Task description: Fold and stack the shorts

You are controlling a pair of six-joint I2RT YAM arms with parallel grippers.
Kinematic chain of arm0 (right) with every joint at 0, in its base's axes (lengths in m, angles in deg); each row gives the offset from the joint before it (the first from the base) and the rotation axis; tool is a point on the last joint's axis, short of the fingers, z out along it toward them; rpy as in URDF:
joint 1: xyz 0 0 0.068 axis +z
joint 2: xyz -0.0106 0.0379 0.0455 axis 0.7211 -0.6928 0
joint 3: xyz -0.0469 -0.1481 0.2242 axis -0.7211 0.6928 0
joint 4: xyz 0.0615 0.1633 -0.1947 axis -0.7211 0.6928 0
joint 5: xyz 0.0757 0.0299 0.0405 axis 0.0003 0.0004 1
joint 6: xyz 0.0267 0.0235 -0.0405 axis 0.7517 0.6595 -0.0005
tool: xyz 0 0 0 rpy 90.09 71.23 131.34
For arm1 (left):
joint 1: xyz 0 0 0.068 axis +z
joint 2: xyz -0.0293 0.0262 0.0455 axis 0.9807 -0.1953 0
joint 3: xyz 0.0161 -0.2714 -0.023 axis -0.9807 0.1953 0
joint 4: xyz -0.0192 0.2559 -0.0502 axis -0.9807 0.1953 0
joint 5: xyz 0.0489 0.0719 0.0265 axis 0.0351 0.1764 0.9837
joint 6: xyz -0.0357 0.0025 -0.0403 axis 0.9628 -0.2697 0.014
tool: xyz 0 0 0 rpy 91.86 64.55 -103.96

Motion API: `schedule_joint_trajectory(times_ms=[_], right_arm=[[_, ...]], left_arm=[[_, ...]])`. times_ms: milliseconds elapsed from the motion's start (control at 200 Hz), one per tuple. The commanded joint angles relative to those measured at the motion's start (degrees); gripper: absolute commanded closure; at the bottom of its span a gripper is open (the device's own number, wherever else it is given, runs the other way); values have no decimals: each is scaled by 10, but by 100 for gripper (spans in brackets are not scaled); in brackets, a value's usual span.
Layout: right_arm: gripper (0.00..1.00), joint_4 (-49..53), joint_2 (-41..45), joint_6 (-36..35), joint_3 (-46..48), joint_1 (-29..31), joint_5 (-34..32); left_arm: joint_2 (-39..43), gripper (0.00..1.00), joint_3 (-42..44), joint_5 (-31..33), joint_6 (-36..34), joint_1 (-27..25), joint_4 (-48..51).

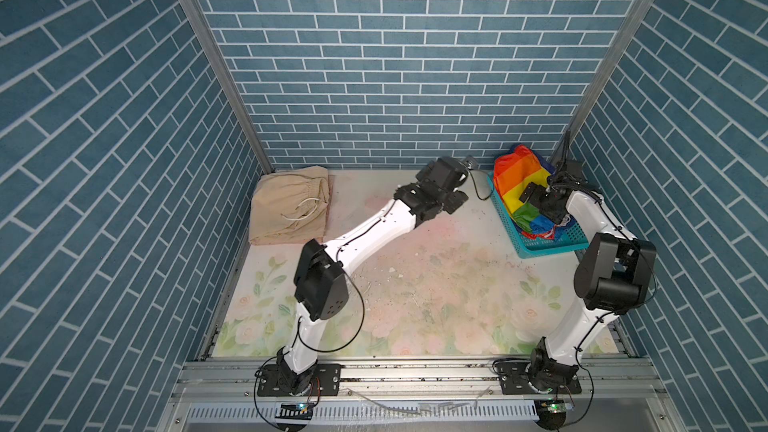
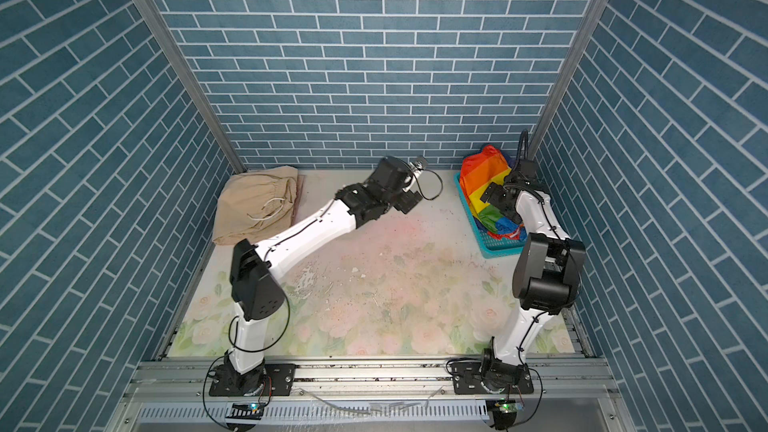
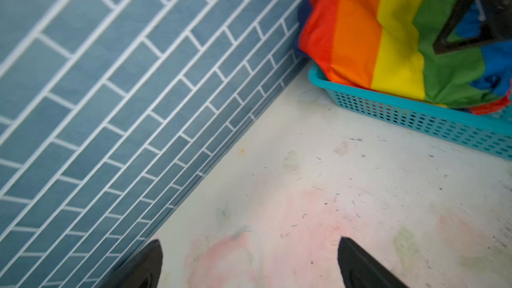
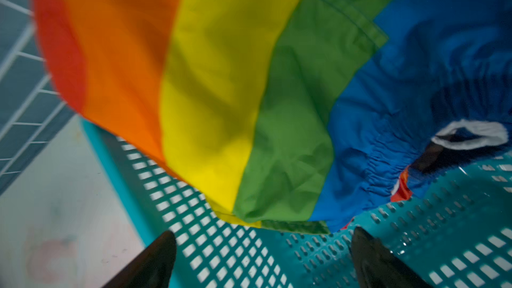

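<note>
The rainbow-striped shorts (image 1: pixel 515 178) lay bunched in the teal basket (image 1: pixel 552 245) at the far right corner of the table (image 1: pixel 436 284), overhanging its rim. The right hand (image 4: pixel 266 256) hovered over the basket floor just beside them, its 2 fingers (image 4: pixel 160 259) spread apart, gripping nothing. The left hand (image 3: pixel 249 261) hung over bare table near the far wall, likewise spread and empty. The beige shorts (image 1: pixel 286 205) lay folded in the far left corner, well apart from both hands.
</note>
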Motion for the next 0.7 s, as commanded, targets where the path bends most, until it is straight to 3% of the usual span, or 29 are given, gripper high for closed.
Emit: schedule_joint_trajectory(times_ms=[0, 250, 365, 425, 495, 695], right_arm=[[2, 8, -27, -9, -6, -7, -11], [14, -17, -91, -11, -21, -7, -11], [43, -21, -109, -9, -31, -8, -10], [75, -29, -101, -9, -27, -7, -4], [100, -45, -76, -8, -14, -7, -4], [100, -40, 28, -7, -12, -3, 4]], left_arm=[[-28, 0, -37, 14, -25, -21, 16], [-45, 0, -31, -18, -26, -25, -10], [-67, 0, -64, -15, -7, -25, 29], [-79, 0, -90, -10, 10, -25, 63], [-81, 0, -101, -4, 22, -25, 83], [-63, 0, -111, 17, 52, -18, 111]])
